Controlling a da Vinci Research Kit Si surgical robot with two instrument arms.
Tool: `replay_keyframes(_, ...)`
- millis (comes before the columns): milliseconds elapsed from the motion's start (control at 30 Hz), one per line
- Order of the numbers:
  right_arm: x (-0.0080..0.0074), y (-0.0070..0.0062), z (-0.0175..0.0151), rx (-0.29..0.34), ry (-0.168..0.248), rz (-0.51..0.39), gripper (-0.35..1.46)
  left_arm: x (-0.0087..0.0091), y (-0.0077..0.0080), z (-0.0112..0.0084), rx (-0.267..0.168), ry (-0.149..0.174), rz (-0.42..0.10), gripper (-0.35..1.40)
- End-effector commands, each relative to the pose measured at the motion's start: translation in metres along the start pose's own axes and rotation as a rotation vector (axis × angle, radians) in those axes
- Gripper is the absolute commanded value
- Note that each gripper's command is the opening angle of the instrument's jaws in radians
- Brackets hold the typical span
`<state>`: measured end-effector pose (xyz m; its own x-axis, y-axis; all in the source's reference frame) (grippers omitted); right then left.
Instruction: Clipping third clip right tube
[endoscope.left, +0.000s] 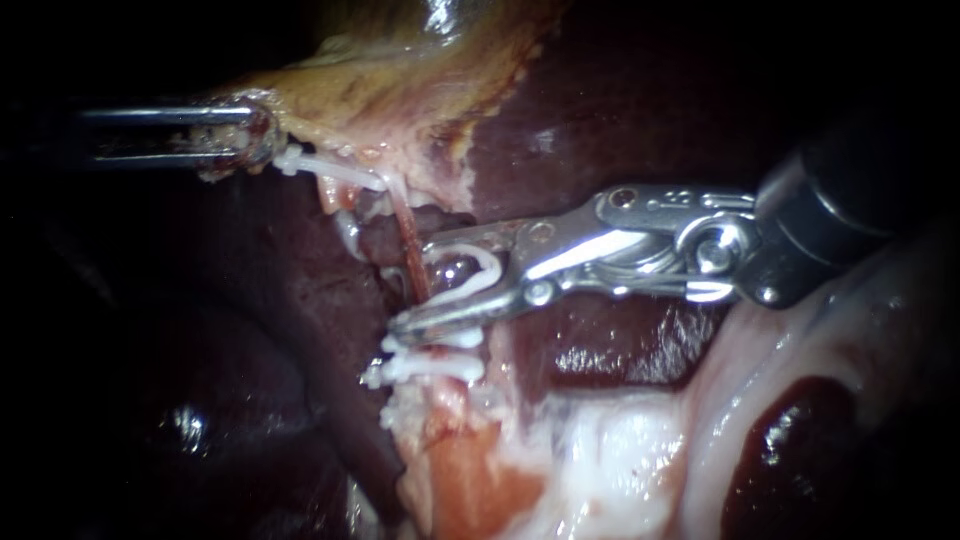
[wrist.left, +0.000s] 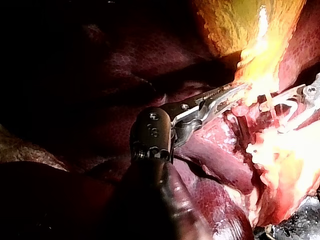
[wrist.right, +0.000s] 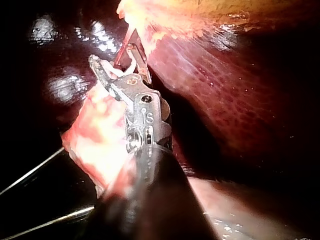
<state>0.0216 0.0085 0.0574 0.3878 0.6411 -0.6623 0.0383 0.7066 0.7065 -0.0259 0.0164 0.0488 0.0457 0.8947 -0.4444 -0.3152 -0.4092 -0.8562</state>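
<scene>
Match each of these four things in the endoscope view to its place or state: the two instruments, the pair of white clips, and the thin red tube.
Column one
1. slender metal left instrument
2. silver hinged right instrument
3. two white plastic clips
4. thin red tube

Column two
A. runs between the right instrument's jaws
B. jaws grip the yellowish gallbladder
C. lie side by side just below the right instrument's jaws
D. jaws carry an open white clip

Pairs: 1-B, 2-D, 3-C, 4-A

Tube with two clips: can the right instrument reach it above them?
Probably yes. The right instrument, jaws holding a white clip, straddles the tube just above the two clips; nothing blocks it. The left instrument grips the gallbladder well clear.
</scene>
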Motion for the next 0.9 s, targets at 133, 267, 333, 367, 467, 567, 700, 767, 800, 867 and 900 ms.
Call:
replay_keyframes(133, 0.0002, 0.0002, 0.0009, 0.008, 0.042, 0.0, 0.5, 0.0, 0.0, 0.0, 0.001, 0.0, 0.0, -0.35)
replay_keyframes(267, 0.0005, 0.0002, 0.0014, 0.01, 0.054, 0.007, 0.5, 0.0, 0.0, 0.0, 0.001, 0.0, 0.0, -0.35)
replay_keyframes(333, 0.0005, 0.0002, 0.0014, 0.01, 0.057, 0.008, 0.5, 0.0, 0.0, 0.0, 0.001, 0.0, 0.0, -0.35)
replay_keyframes(367, 0.0005, 0.0002, 0.0015, 0.011, 0.06, 0.008, 0.5, 0.0, 0.0, 0.0001, 0.001, 0.0, 0.0, -0.35)
replay_keyframes(467, 0.0007, 0.0002, 0.0016, 0.016, 0.077, 0.015, 0.5, 0.0, 0.0, 0.0001, 0.001, 0.0, 0.0, -0.35)
replay_keyframes(567, 0.0008, 0.0002, 0.0017, 0.017, 0.08, 0.015, 0.5, 0.0, 0.0, 0.0001, 0.001, 0.0, 0.0, -0.35)
replay_keyframes(700, 0.001, -0.0002, 0.0017, 0.018, 0.079, 0.021, 0.5, 0.0, 0.0, 0.0001, 0.001, 0.0, 0.0, -0.35)
replay_keyframes(767, 0.0012, -0.0004, 0.0016, 0.02, 0.088, 0.028, 0.5, 0.0, 0.0, 0.0001, 0.001, 0.0, 0.0, -0.35)
replay_keyframes(800, 0.0014, -0.0006, 0.0016, 0.027, 0.096, 0.035, 0.5, 0.0, 0.0, 0.0001, 0.001, 0.0, 0.0, -0.35)
replay_keyframes(867, 0.0019, -0.001, 0.0015, 0.041, 0.113, 0.049, 0.5, 0.0, 0.0, 0.0001, 0.001, 0.0, 0.0, -0.35)
replay_keyframes(900, 0.0021, -0.0012, 0.0014, 0.05, 0.12, 0.05, 0.5, 0.0, 0.0, 0.0001, 0.001, 0.0, 0.0, -0.35)
